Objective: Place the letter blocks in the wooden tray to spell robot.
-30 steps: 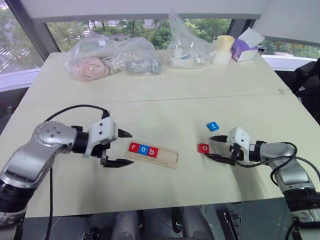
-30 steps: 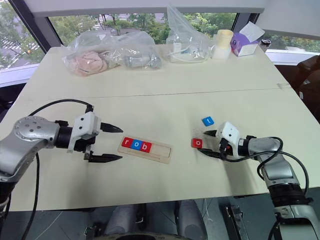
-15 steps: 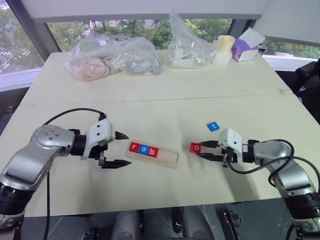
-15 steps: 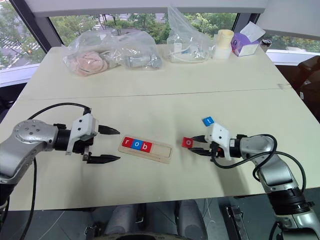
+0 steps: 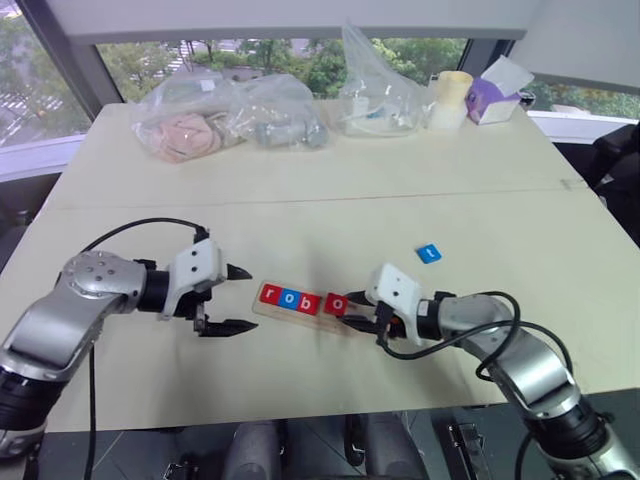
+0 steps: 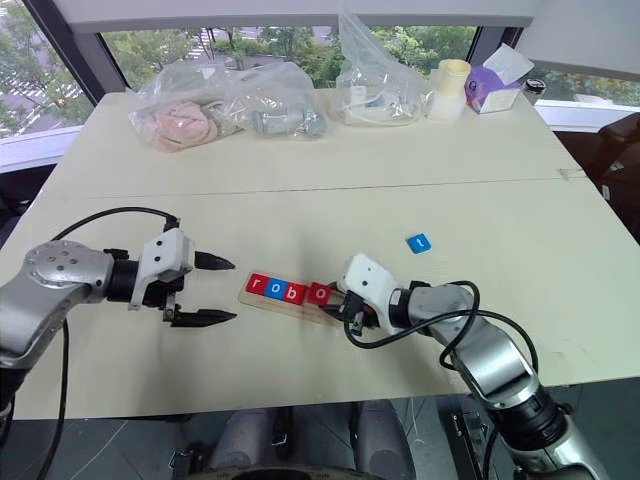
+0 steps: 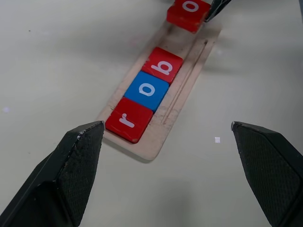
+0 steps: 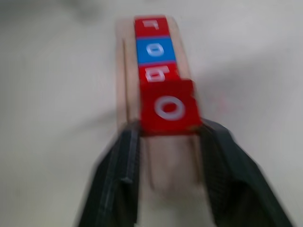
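Note:
The wooden tray [image 5: 340,320] lies on the table with three letter blocks in a row: red r [image 5: 269,294], blue o [image 5: 288,298], red b [image 5: 307,302]. My right gripper [image 5: 352,310] is shut on a red o block [image 5: 338,304] and holds it over the tray just right of the b, slightly tilted; I cannot tell whether it rests in the groove. In the right wrist view the o block [image 8: 169,106] sits between the fingertips [image 8: 128,142]. A blue t block [image 5: 428,253] lies alone on the table, farther right. My left gripper [image 5: 250,298] stands open at the tray's left end.
Plastic bags [image 5: 185,125] with soft items lie along the table's far edge, next to a pale cup [image 5: 448,98] and a purple tissue box [image 5: 490,95]. A seam [image 5: 300,200] crosses the tabletop. The table's near edge runs close below both arms.
My right gripper has carried the red o block leftward from the open table to the tray, beside the b. The left gripper has stayed where it was, open.

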Tool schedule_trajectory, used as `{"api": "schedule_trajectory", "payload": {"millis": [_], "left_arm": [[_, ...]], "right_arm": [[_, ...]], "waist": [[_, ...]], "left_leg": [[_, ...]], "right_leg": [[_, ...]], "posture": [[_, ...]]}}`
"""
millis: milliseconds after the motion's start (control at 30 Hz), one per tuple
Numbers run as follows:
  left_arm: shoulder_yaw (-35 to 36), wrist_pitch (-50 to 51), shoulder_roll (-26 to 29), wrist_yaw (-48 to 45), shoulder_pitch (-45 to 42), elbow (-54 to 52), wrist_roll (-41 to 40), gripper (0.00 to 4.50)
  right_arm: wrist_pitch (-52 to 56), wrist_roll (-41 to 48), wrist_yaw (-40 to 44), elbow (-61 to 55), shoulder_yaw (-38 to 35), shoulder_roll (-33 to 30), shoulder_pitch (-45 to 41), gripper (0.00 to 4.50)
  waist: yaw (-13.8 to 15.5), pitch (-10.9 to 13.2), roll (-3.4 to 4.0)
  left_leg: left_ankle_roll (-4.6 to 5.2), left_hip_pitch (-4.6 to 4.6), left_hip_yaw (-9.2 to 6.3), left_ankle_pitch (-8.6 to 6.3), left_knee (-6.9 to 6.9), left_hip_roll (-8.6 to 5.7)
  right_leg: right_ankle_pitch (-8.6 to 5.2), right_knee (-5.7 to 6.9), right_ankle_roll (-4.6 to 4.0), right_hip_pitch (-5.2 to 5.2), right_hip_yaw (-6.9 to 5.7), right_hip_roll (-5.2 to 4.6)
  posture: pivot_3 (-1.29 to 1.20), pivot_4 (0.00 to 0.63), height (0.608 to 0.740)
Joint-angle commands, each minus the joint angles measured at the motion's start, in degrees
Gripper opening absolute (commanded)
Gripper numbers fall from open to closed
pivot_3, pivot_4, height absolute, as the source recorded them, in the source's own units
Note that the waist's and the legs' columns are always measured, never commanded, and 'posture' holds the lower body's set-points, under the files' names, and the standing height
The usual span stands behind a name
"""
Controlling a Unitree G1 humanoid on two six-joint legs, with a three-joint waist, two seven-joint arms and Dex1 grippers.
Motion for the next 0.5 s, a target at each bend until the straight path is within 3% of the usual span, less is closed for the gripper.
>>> {"api": "schedule_trajectory", "payload": {"millis": [33,467,500], "left_arm": [[0.81,-0.25,-0.38,0.84,0.31,-2.15,-0.18,4.50],[0.71,-0.12,-1.51,2.62,0.90,-2.08,-0.07,4.50],[0.69,-0.07,-1.67,2.76,0.87,-2.09,-0.09,4.50]], "right_arm": [[-1.77,-1.10,-0.38,0.12,1.47,0.43,-1.12,1.09],[-2.01,-2.45,-0.86,1.88,4.82,2.01,-2.70,1.09],[-2.03,-2.53,-1.00,2.03,4.89,2.15,-2.82,1.59]], "waist": [[0.00,0.00,0.00],[-0.04,0.00,0.00],[-0.04,0.00,0.00]], "left_leg": [[0.00,0.00,0.00,0.00,-0.01,0.00],[0.01,0.00,0.04,0.01,0.00,-0.01],[0.01,0.00,0.04,0.01,-0.01,0.00]], "right_leg": [[0.00,0.00,0.00,0.00,0.00,0.00],[-0.04,0.01,0.06,0.00,0.00,0.02],[-0.04,0.01,0.06,0.00,0.00,0.02]], "posture": [[0.00,0.150,0.739],[0.00,0.150,0.739],[0.00,0.150,0.739]]}}
